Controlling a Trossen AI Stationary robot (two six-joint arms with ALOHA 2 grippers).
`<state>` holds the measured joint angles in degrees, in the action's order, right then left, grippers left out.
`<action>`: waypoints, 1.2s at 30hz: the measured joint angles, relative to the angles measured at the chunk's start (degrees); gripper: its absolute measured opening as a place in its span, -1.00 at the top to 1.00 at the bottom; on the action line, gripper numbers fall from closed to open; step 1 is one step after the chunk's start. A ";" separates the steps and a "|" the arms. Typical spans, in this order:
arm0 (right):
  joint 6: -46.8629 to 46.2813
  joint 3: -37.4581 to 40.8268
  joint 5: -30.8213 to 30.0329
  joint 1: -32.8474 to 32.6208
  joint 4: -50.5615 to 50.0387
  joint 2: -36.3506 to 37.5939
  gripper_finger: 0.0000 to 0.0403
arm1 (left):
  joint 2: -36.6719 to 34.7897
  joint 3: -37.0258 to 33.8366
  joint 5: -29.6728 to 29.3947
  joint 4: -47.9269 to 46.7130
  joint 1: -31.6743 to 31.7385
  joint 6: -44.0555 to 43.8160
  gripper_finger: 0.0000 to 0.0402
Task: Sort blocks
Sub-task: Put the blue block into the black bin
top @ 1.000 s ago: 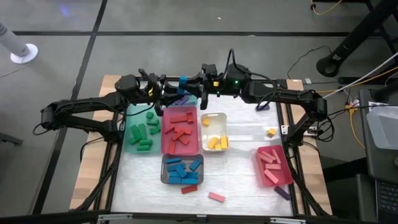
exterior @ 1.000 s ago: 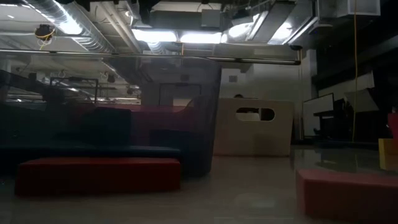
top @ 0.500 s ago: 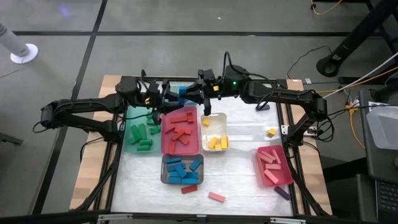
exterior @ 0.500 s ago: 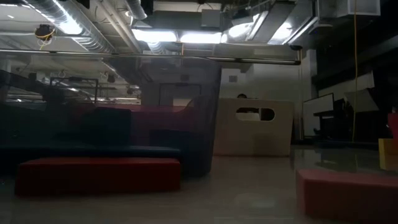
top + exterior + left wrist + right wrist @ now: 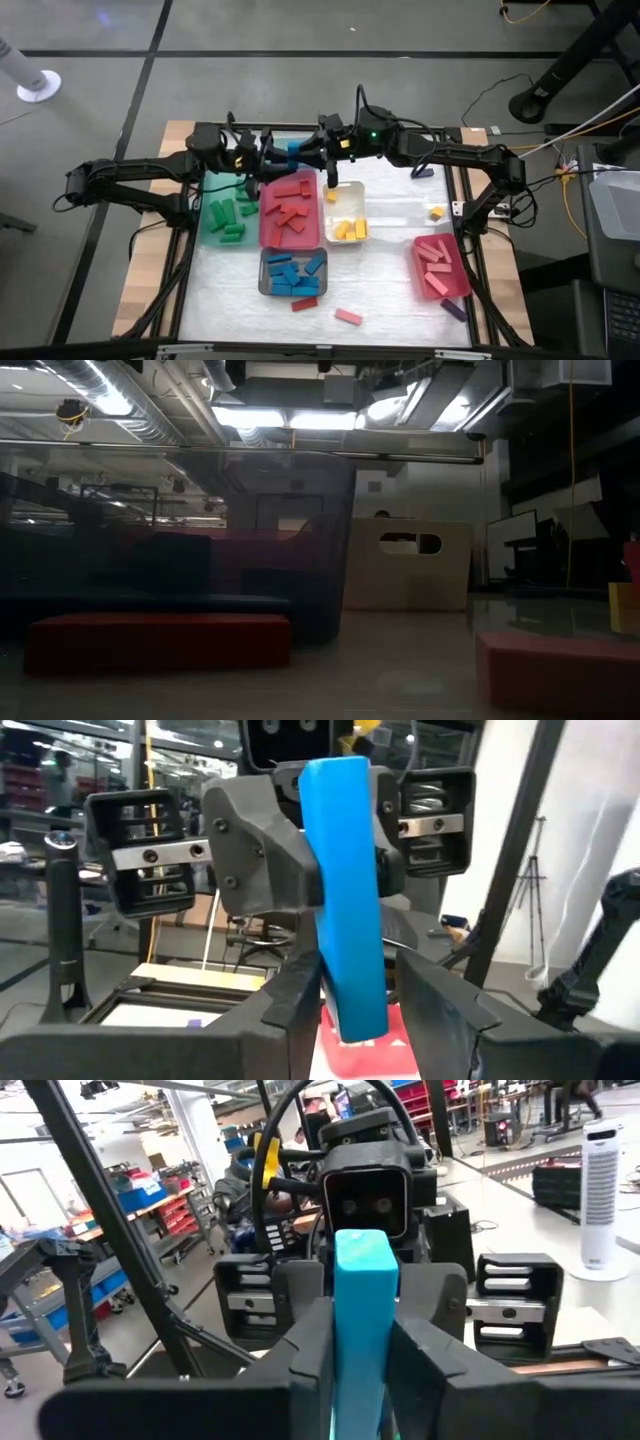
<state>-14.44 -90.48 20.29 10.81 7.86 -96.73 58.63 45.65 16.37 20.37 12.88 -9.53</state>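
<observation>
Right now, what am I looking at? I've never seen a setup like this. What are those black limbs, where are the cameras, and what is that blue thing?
Those are two robot arms at a table, each ending in a two-finger gripper. The high view looks straight down; the low view sits at table height and shows mostly the room behind. Each wrist view looks out past that arm's own fingers.

On the table lie shallow trays of sorted blocks: the green tray, red tray, white tray, grey tray holding blue blocks, and pink tray. A few loose blocks lie around them.

At the far edge the left gripper and right gripper meet, the right one pinching one blue block and the left one closing on it, apparently handing it over.
</observation>
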 joint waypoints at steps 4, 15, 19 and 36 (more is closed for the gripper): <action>0.02 0.00 -0.70 0.04 0.00 0.00 0.65 | 0.00 0.00 -2.36 0.05 -0.04 -0.84 0.51; -1.61 0.00 -1.72 0.04 -0.89 0.02 0.60 | -0.02 0.00 -3.56 -1.87 -0.04 -3.20 0.81; -1.92 0.00 -1.17 0.04 -0.43 0.04 0.40 | -0.57 -0.02 -2.99 -2.67 0.06 -1.44 0.81; 5.32 -9.46 -5.53 9.33 -58.18 11.09 -0.05 | -6.22 -0.02 4.39 -40.83 -9.01 -6.65 0.81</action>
<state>-9.12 -99.94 14.76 20.14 -50.32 -85.64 52.42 45.63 20.77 -20.46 3.87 -16.18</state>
